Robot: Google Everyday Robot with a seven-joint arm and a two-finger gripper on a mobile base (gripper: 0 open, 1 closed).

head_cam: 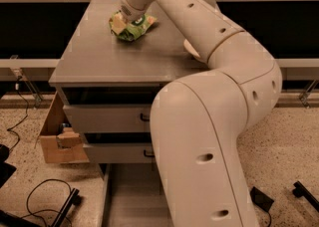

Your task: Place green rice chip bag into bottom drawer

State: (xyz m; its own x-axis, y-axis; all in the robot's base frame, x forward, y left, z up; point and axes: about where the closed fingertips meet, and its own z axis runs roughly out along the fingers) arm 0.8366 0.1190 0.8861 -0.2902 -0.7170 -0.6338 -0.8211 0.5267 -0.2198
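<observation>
The green rice chip bag (135, 26) lies crinkled on the grey cabinet top (99, 61), towards its back. My gripper (118, 23) reaches down from the long white arm and sits at the bag's left end, touching it. The bottom drawer (130, 196) is pulled out at floor level below the cabinet; its flat grey floor shows, and its right part is hidden behind my arm.
Two upper grey drawers (107, 119) with black handles are slightly ajar. A pale bowl (191, 49) on the top is mostly hidden by the arm. An open cardboard box (56, 141) stands left of the cabinet. Black cables (45, 201) lie on the floor.
</observation>
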